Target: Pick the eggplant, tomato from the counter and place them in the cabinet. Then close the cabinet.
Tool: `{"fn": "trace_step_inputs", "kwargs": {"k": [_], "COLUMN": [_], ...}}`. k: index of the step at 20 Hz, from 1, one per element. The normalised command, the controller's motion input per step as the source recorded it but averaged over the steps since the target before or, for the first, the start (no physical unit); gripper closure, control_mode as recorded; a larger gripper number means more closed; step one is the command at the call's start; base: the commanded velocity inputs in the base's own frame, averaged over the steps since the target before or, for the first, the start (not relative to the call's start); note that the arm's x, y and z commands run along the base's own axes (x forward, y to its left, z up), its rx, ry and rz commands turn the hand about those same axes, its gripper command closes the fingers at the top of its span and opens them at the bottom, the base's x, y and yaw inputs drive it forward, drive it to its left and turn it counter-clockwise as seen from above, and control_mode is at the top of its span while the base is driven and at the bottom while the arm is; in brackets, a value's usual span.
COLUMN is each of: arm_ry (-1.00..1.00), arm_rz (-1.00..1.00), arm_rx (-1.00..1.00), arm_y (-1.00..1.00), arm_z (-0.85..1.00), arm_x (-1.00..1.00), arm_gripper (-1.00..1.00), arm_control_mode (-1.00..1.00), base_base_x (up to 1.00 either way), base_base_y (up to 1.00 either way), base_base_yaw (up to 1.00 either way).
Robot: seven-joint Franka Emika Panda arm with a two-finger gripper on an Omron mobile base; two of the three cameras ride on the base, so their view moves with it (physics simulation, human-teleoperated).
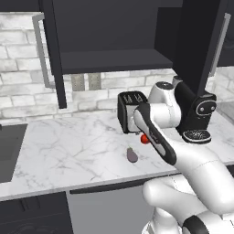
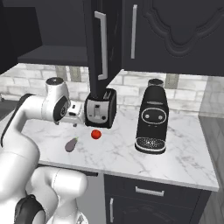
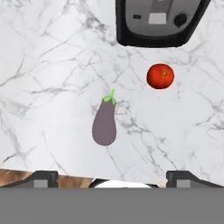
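White marble tabletop (image 3: 48,65) below spread, empty claw (image 3: 112,177); eggplant (image 3: 104,124) pick pending: lower, centre, pinch; tomato (image 3: 160,76) untouched beside.

The counter (image 1: 68,141) is carrying the eggplant (image 1: 132,155) lying near its front edge, the tomato (image 1: 145,139) just behind, and a toaster (image 1: 130,110) and coffee machine (image 2: 152,120) sitting farther back.

No readable text, label, brand or number on anything.
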Motion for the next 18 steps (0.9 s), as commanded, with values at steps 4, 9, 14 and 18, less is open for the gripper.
{"fn": "trace_step_inputs", "kwargs": {"k": [4,9,14,18], "arm_ry": [0.09,0.11,0.11,0.03], "arm_rz": [0.00,0.00,0.00,0.00], "arm_rx": [0.00,0.00,0.00,0.00], "arm_y": [0.18,0.18,0.21,0.27], "arm_z": [-0.57,-0.61,-0.64,-0.61], "arm_x": [0.09,0.22,0.28,0.31], "arm_gripper": [-1.00,-1.00,-1.00,-1.00], "arm_control_mode": [-1.00,-1.00,-1.00,-1.00], "base_base_x": [0.00,0.00,0.00,0.00], "base_base_y": [0.00,0.00,0.00,0.00], "base_base_yaw": [0.00,0.00,0.00,0.00]}}
